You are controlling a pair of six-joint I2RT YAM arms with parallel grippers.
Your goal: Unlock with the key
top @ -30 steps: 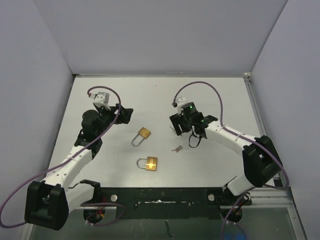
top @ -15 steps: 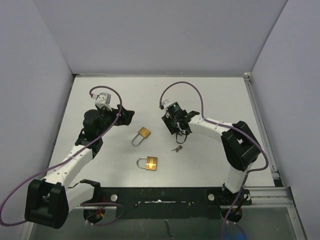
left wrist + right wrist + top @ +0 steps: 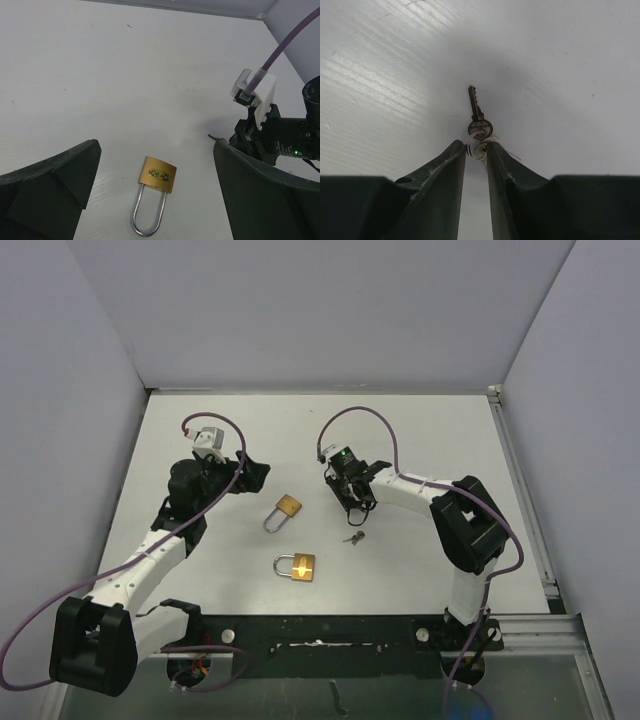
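Swung left, the right claw is closing on the ringed key; left claw released; padlock engraving unreadable.

White table, pale grey walls on three sides, metal rail along its right edge

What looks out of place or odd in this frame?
Nothing spilled or damaged. The right end effector is closing on its key only at the ring, which would be a loose hold for aiming it. A second key lies on the table.
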